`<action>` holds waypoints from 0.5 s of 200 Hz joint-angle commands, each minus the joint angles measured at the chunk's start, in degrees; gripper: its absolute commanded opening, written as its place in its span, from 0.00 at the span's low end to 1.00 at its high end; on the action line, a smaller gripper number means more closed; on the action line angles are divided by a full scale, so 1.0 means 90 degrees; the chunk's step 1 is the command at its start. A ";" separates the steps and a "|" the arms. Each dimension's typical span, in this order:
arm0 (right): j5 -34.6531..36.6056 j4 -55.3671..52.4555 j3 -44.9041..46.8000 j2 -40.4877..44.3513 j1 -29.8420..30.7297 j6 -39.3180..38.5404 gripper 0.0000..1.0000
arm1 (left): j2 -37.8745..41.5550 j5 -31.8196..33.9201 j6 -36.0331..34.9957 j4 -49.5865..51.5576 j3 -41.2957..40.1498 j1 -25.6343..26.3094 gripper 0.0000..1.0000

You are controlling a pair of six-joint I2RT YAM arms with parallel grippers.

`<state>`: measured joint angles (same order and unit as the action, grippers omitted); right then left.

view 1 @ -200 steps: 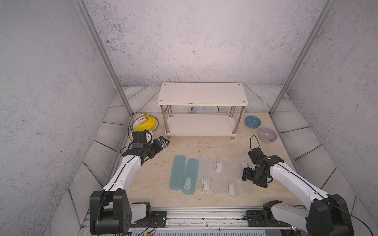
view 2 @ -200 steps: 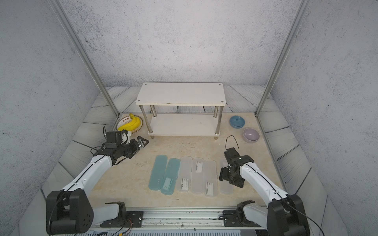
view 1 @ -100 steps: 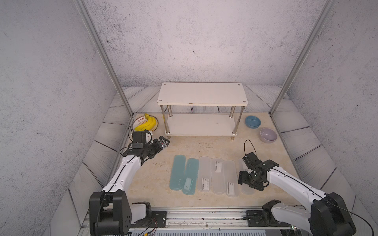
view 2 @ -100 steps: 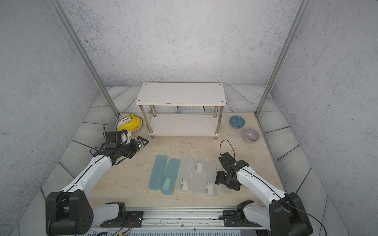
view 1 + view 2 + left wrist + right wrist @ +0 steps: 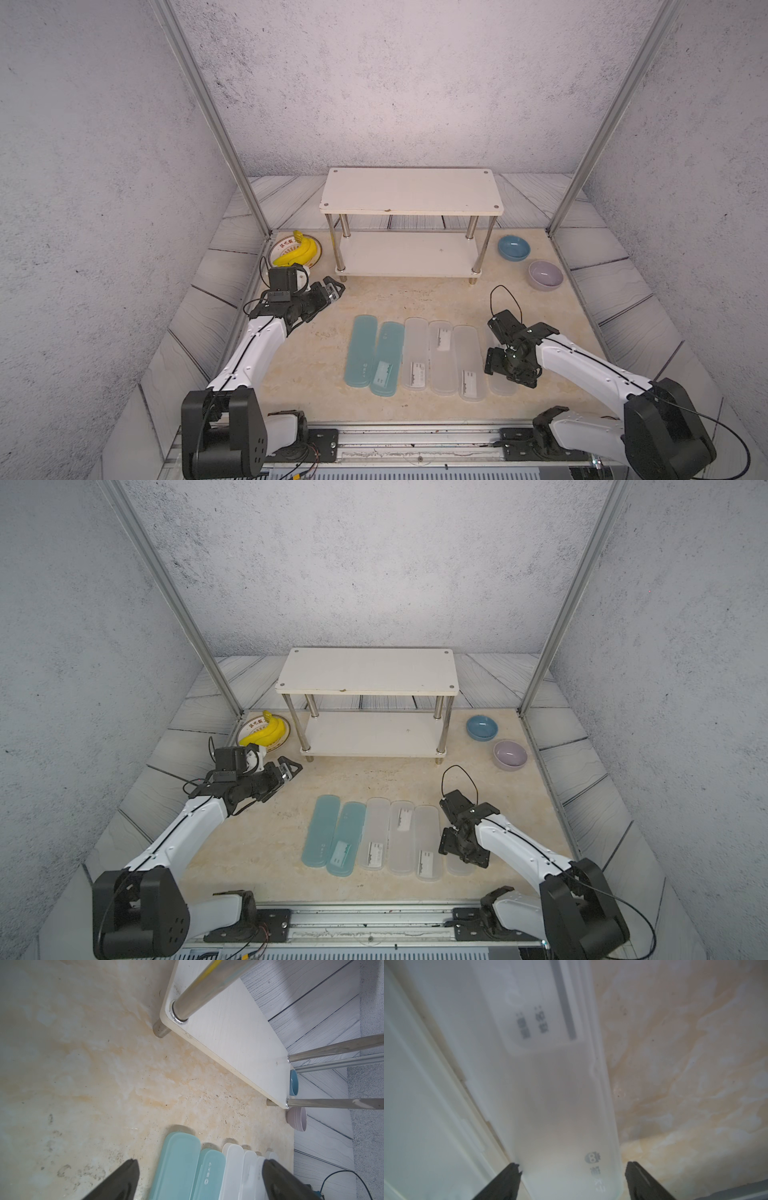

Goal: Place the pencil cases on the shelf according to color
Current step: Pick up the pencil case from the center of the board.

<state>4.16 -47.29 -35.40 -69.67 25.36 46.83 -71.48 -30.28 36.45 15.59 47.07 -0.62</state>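
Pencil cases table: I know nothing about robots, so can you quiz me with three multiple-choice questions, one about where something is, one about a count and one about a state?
1. Where are the bananas?
A. on a plate beside the shelf
B. on the shelf's top board
C. among the cases

2. How many teal cases are there?
A. one
B. two
C. four

3. The right gripper is:
A. shut on a teal case
B. open astride a white case
C. out of sight

Answers:
1 A: both top views show them on the plate by the shelf's left post.
2 B: two teal ones lie at the row's left end.
3 B: the right wrist view shows the jaws spread wide, one each side of the white case.
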 commanded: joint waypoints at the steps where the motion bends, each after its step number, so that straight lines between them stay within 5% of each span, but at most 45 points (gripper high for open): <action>1: -0.0032 0.0176 0.0019 -0.0257 0.0060 -0.0015 0.85 | 0.0056 -0.0057 0.0003 -0.0082 -0.0003 -0.0017 0.99; 100: 0.0008 0.0246 -0.0158 -0.0939 0.0110 -0.0054 0.89 | -0.0018 -0.0053 0.0003 -0.0082 0.0021 -0.0019 0.99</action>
<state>4.36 -46.98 -36.99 -74.94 26.22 46.28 -71.48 -30.26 36.45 15.16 47.07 -0.62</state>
